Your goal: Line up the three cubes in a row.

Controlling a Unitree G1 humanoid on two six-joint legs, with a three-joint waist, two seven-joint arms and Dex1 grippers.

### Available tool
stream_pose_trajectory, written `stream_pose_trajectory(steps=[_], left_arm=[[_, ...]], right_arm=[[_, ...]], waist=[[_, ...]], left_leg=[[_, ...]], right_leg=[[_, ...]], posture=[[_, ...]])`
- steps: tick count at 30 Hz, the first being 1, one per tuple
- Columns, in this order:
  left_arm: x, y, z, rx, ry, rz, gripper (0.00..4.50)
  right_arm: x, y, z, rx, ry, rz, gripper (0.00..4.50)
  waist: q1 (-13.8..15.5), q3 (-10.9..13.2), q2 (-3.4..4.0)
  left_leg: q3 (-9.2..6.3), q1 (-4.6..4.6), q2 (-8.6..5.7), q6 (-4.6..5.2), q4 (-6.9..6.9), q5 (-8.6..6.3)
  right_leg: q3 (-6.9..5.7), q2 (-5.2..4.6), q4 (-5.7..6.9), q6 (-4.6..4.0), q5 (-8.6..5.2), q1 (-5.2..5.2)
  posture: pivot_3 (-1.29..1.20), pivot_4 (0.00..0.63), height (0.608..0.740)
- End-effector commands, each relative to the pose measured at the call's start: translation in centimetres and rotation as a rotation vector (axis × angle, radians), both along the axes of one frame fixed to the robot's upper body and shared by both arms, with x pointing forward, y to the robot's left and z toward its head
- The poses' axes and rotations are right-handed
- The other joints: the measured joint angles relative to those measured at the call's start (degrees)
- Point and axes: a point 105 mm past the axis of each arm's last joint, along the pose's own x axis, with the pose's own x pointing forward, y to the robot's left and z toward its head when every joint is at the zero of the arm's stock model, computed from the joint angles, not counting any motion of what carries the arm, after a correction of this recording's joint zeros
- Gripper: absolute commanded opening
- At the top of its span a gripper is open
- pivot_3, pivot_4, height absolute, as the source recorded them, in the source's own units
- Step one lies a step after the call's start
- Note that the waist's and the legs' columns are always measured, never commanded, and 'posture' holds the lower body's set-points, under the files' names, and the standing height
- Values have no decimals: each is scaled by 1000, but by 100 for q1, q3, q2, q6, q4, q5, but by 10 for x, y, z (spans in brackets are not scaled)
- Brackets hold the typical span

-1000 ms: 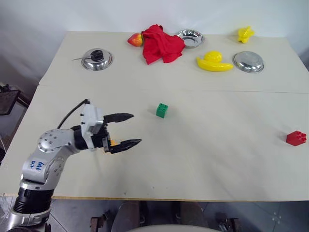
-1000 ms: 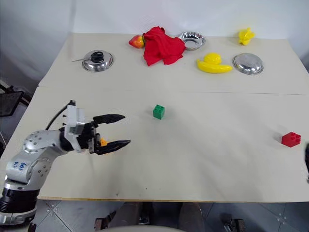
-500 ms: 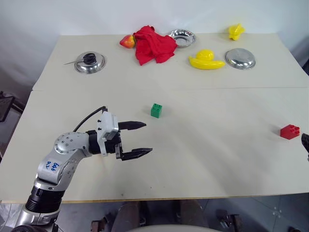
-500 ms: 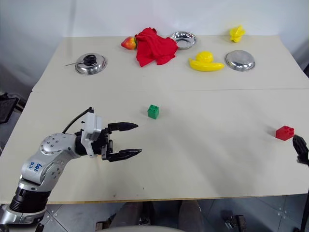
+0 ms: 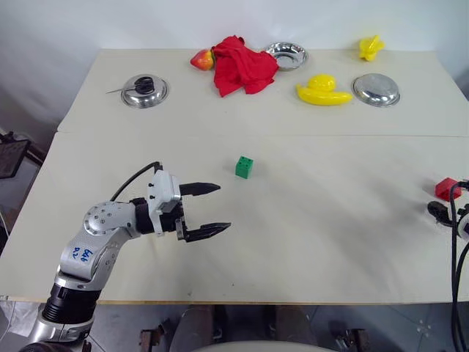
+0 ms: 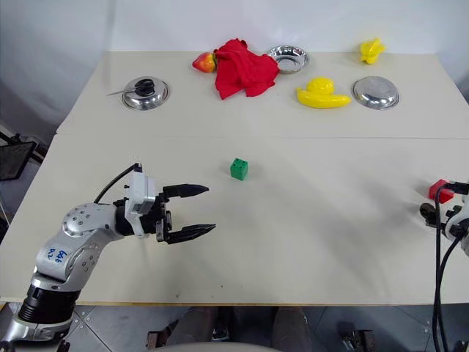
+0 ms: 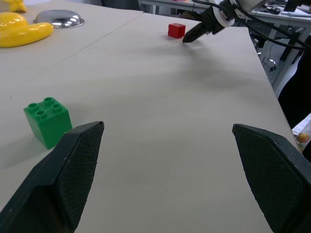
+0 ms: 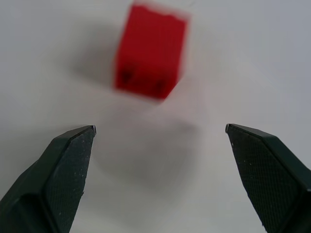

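A green cube [image 5: 245, 167] sits mid-table, and a red cube [image 5: 445, 188] lies near the table's right edge. The third cube is hidden. My left gripper [image 5: 223, 207] hovers open and empty, down-left of the green cube, which stands beside one of its fingers in the left wrist view [image 7: 47, 121]. At the right edge, my right gripper [image 8: 160, 129] is open, its fingers apart, with the red cube [image 8: 151, 51] just beyond the fingertips and untouched.
Along the back stand a banana, a round yellow fruit [image 5: 323, 92], a red cloth [image 5: 245, 64], a fruit [image 5: 203, 59], a small yellow toy [image 5: 371, 47] and three steel bowls [image 5: 377, 89] [image 5: 287, 54] [image 5: 144, 91]. Black cables [image 5: 458, 249] hang by the right gripper.
My right gripper has come in from the right edge and moved forward, up to the red cube. The left gripper has moved a little and stayed open. The camera view has shifted.
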Motion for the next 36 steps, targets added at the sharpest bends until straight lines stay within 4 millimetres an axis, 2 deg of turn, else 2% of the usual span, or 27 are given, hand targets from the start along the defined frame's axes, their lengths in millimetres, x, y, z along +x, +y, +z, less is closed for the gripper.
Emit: stream_pose_trajectory(steps=[1, 3, 8, 10, 13, 16, 20, 27, 36], left_arm=[[-3, 4, 9, -4, -55, 20, 4495], [-3, 5, 8, -1, -54, 22, 4495], [-5, 5, 8, 0, -58, 28, 4495], [-6, 8, 6, 13, -56, 36, 4495], [-8, 12, 4, 19, -52, 45, 4495], [-7, 13, 4, 20, -50, 51, 4500], [-6, 12, 4, 19, -51, 47, 4500], [-4, 9, 7, 22, -61, 41, 4500], [-3, 8, 10, 20, -70, 47, 4500]], right_arm=[[1, -8, 11, -15, -37, -17, 4500], [2, -9, 11, -9, -41, -13, 4500], [-4, -10, 26, 12, -50, 17, 4500], [-8, -11, 38, 11, -61, 32, 4500], [-8, -10, 67, 10, -134, 74, 4500], [-6, -10, 79, -38, -179, 125, 3836], [4, -11, 66, -95, -165, 165, 2501], [23, -21, 41, -134, -134, 132, 105], [29, -11, 14, -102, -80, 174, 45]], waist=[[-4, 0, 0], [-1, 0, 0], [0, 0, 0], [1, 0, 2], [-4, 0, 2], [-6, 0, 1], [-8, 0, -4], [-16, 0, -4], [-18, 0, -4]], left_leg=[[0, 0, 1, -2, 0, 1], [0, 0, 3, -4, 0, 2], [1, 0, 2, -4, 0, 2], [1, 0, 4, -4, 0, 2], [2, 0, 4, -4, 0, 2], [2, 0, 9, -5, 0, 3], [5, 2, 9, -7, 0, 3], [10, 2, 9, -9, 0, 5], [10, 3, 13, -10, 0, 6]], right_leg=[[0, 1, 0, 0, 0, 0], [0, 3, 0, 0, 0, 0], [2, 3, -1, 1, 0, 0], [2, 3, -1, 1, 0, -1], [4, 3, -2, 1, 0, -2], [4, 6, -4, 1, 0, -1], [6, 7, -4, 1, 1, 0], [7, 9, -4, 2, 1, -2], [8, 11, -5, 3, 1, -1]], posture=[[0, 150, 740], [0, 150, 740], [0, 150, 740], [0, 150, 740], [0, 150, 740], [0, 150, 740], [0, 150, 740], [0, 150, 740], [0, 150, 740]])
